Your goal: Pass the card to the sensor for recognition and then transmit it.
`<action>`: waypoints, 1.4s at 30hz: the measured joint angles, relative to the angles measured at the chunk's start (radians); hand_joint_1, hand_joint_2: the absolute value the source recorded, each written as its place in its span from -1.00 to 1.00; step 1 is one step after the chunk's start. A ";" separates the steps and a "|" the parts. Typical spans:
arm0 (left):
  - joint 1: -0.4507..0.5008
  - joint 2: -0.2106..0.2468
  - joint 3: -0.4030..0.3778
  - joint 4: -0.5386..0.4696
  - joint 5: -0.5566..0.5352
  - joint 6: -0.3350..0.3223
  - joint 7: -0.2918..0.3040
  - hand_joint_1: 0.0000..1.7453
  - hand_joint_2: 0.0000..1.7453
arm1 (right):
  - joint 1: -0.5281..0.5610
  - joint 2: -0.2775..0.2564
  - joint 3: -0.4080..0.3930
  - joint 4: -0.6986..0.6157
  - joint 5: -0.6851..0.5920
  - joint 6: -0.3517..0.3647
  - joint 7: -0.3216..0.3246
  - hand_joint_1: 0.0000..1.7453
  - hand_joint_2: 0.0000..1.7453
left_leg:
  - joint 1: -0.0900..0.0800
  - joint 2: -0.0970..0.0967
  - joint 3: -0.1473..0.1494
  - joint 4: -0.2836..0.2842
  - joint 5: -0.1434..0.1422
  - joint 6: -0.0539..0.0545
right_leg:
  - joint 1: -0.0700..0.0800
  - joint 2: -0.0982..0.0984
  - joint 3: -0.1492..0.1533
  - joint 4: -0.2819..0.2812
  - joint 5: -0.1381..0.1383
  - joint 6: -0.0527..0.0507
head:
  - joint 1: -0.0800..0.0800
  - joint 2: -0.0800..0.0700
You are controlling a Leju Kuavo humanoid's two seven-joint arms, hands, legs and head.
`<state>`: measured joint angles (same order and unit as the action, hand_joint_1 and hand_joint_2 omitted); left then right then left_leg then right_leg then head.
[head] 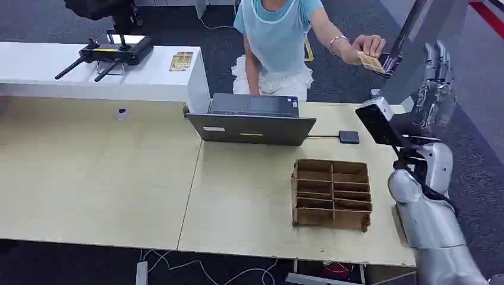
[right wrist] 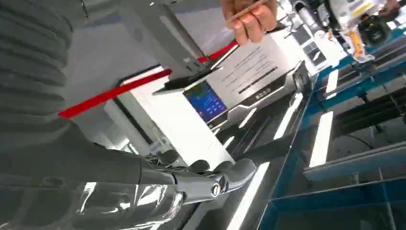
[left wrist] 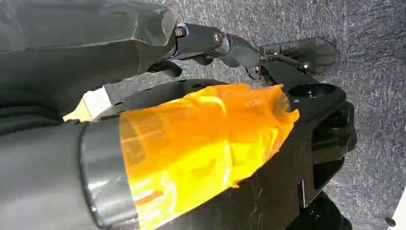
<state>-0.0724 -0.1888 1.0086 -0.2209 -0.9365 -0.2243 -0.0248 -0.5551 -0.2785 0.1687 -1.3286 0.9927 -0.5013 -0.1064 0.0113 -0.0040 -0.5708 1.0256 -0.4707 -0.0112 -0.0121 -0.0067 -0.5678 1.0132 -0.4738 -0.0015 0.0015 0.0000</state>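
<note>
Silver right hand raised, fingers apart, empty; person's hand holds card beside it.

Person's hand with card is near right hand.

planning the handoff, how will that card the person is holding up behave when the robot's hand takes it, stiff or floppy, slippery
The card looks thin and flat and stays straight past the person's hand, so it is probably stiff. Being so thin, it is likely light and may slip unless pinched on both faces. The right hand is raised close by, fingers apart, not touching it.
</note>
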 joint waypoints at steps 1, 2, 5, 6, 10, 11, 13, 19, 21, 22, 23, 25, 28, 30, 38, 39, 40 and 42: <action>0.000 0.000 -0.003 0.000 -0.003 0.000 0.001 -1.00 -1.00 | -0.019 -0.003 0.010 0.024 0.025 0.000 0.015 -1.00 1.00 | 0.000 0.000 0.000 0.000 0.000 0.000 | 0.000 0.000 0.000 0.000 0.000 0.000 | 0.000 0.000; 0.000 0.000 -0.005 0.000 -0.005 0.000 0.001 -1.00 -1.00 | -0.029 -0.006 0.015 0.037 0.038 0.000 0.021 -1.00 1.00 | 0.000 0.000 0.000 0.000 0.000 0.000 | 0.000 0.000 0.000 0.000 0.000 0.000 | 0.000 0.000; -0.001 0.000 -0.009 0.000 -0.010 0.000 0.003 -1.00 -1.00 | -0.076 -0.011 0.035 0.092 0.078 0.005 0.043 -1.00 1.00 | 0.000 0.000 -0.001 0.000 0.001 0.000 | 0.000 0.000 -0.001 0.000 0.001 0.000 | 0.000 0.000; -0.001 0.000 -0.013 0.000 -0.015 0.000 0.005 -1.00 -1.00 | -0.095 -0.014 0.043 0.121 0.092 0.008 0.050 -1.00 1.00 | 0.000 0.000 -0.001 0.000 0.001 0.000 | 0.000 0.000 -0.001 0.000 0.001 0.000 | 0.000 0.000; -0.002 0.000 -0.022 0.000 -0.022 0.000 0.009 -1.00 -1.00 | -0.160 -0.018 0.066 0.211 0.118 0.021 0.067 -1.00 1.00 | 0.000 0.000 -0.001 0.000 0.001 0.000 | 0.000 0.000 -0.001 0.000 0.002 0.001 | 0.000 0.000; -0.003 0.000 -0.023 0.000 -0.024 0.000 0.011 -1.00 -1.00 | -0.176 -0.019 0.071 0.233 0.122 0.021 0.071 -1.00 1.00 | 0.000 0.000 -0.001 0.000 0.001 0.000 | 0.000 0.000 -0.001 0.000 0.002 0.001 | 0.000 0.000; -0.005 0.000 -0.026 0.000 -0.025 0.000 0.013 -1.00 -1.00 | -0.204 -0.020 0.080 0.277 0.134 0.021 0.080 -1.00 1.00 | 0.000 0.000 -0.001 0.000 0.002 0.000 | 0.000 0.000 -0.001 0.000 0.002 0.000 | 0.000 0.000; -0.007 -0.001 -0.029 0.000 -0.030 0.000 0.021 -1.00 -1.00 | -0.267 -0.027 0.108 0.380 0.178 0.015 0.099 -1.00 1.00 | 0.000 0.000 -0.001 0.000 0.002 0.000 | 0.000 0.000 -0.001 0.000 0.003 0.000 | 0.000 0.000; -0.007 -0.002 -0.029 0.000 -0.030 0.000 0.021 -1.00 -1.00 | -0.281 -0.031 0.114 0.406 0.187 0.011 0.101 -1.00 1.00 | 0.000 0.000 -0.001 0.000 0.002 0.000 | 0.000 0.000 -0.001 0.000 0.003 0.000 | 0.000 0.000; -0.007 -0.002 -0.029 0.000 -0.030 0.000 0.021 -1.00 -1.00 | -0.285 -0.034 0.115 0.414 0.187 0.010 0.103 -1.00 1.00 | 0.000 0.000 -0.001 0.000 0.002 0.000 | 0.000 0.000 -0.001 0.000 0.003 0.000 | 0.000 0.000; -0.006 -0.003 -0.029 0.000 -0.031 0.000 0.021 -1.00 -1.00 | -0.288 -0.037 0.116 0.419 0.187 0.009 0.104 -1.00 1.00 | 0.000 0.000 -0.001 0.000 0.002 0.000 | 0.000 0.000 -0.001 0.000 0.003 0.000 | 0.000 0.000; -0.007 -0.004 -0.029 0.000 -0.032 0.000 0.021 -1.00 -1.00 | -0.293 -0.041 0.119 0.436 0.189 0.006 0.106 0.54 1.00 | 0.000 0.000 -0.001 0.000 0.002 0.000 | 0.000 0.000 -0.002 0.000 0.003 0.000 | 0.000 0.000; -0.007 -0.005 -0.029 0.000 -0.032 0.001 0.021 -1.00 -1.00 | -0.296 -0.047 0.121 0.449 0.189 0.006 0.108 1.00 1.00 | 0.000 0.000 -0.001 0.000 0.002 0.000 | 0.000 0.000 -0.002 0.000 0.003 0.000 | 0.000 0.000; -0.007 -0.005 -0.029 0.000 -0.032 0.001 0.021 -1.00 -1.00 | -0.297 -0.049 0.122 0.455 0.189 0.006 0.108 1.00 1.00 | 0.000 0.000 -0.001 0.000 0.002 0.000 | 0.000 0.000 -0.002 0.000 0.003 0.000 | 0.000 0.000; -0.007 -0.005 -0.029 0.000 -0.034 0.004 0.021 -1.00 -1.00 | -0.298 -0.057 0.131 0.478 0.189 -0.002 0.109 1.00 1.00 | 0.000 0.000 -0.001 0.000 0.002 0.000 | 0.000 0.000 -0.002 0.000 0.003 0.000 | 0.000 0.000; -0.006 -0.005 -0.029 0.000 -0.034 0.004 0.021 -1.00 -1.00 | -0.298 -0.058 0.132 0.480 0.189 -0.002 0.109 1.00 1.00 | 0.000 0.000 -0.001 0.000 0.002 0.000 | 0.000 0.000 -0.002 0.000 0.003 0.000 | 0.000 0.000; -0.007 -0.005 -0.029 0.000 -0.034 0.005 0.021 -1.00 -1.00 | -0.298 -0.059 0.132 0.482 0.189 -0.003 0.109 1.00 1.00 | 0.000 0.000 -0.001 0.000 0.002 0.000 | 0.000 0.000 -0.002 0.000 0.003 0.000 | 0.000 0.000; -0.007 -0.005 -0.029 0.000 -0.035 0.005 0.021 -1.00 -1.00 | -0.298 -0.061 0.133 0.483 0.188 -0.006 0.108 1.00 1.00 | 0.000 0.000 -0.001 0.000 0.002 0.000 | 0.000 0.000 -0.002 0.000 0.003 0.000 | 0.000 0.000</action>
<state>-0.0790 -0.1938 0.9792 -0.2209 -0.9716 -0.2197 -0.0042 -0.8531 -0.3391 0.3021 -0.8453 1.1811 -0.5070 0.0011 0.0113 -0.0042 -0.5721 1.0258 -0.4689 -0.0110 -0.0121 -0.0069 -0.5694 1.0132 -0.4711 -0.0015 0.0019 0.0000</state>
